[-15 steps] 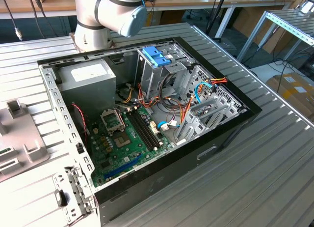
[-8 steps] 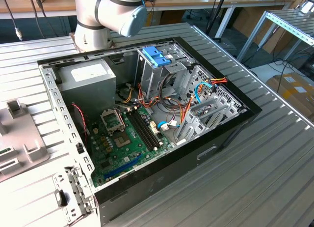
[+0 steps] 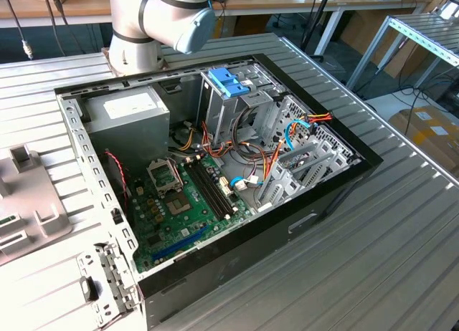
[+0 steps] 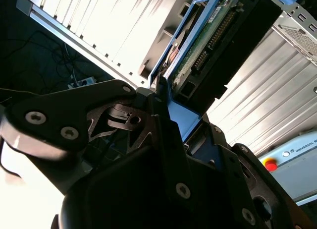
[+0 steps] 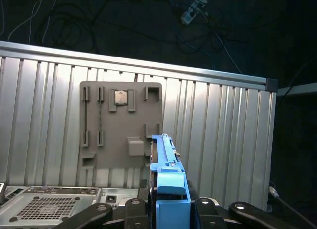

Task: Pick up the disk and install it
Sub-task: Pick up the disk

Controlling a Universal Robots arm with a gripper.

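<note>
The disk (image 5: 165,159) is lifted off the table, seen edge-on in the first wrist view as a light-blue carrier rail ending in a blue tab. In the second wrist view the disk (image 4: 218,35) shows its dark body, connector edge and blue frame. My gripper (image 5: 171,205) is shut on the blue tab end, with the black finger linkages on either side of it. The second wrist view shows the same grip, the gripper (image 4: 171,115) closed around the blue tab.
The open computer case (image 3: 337,184) lies on the ribbed metal table, with a motherboard (image 3: 186,202), a power supply (image 3: 129,116) and a drive cage topped by a blue bracket (image 3: 228,82). A grey fixture tray (image 5: 121,135) lies beside it. The arm's base (image 3: 140,37) stands behind the case.
</note>
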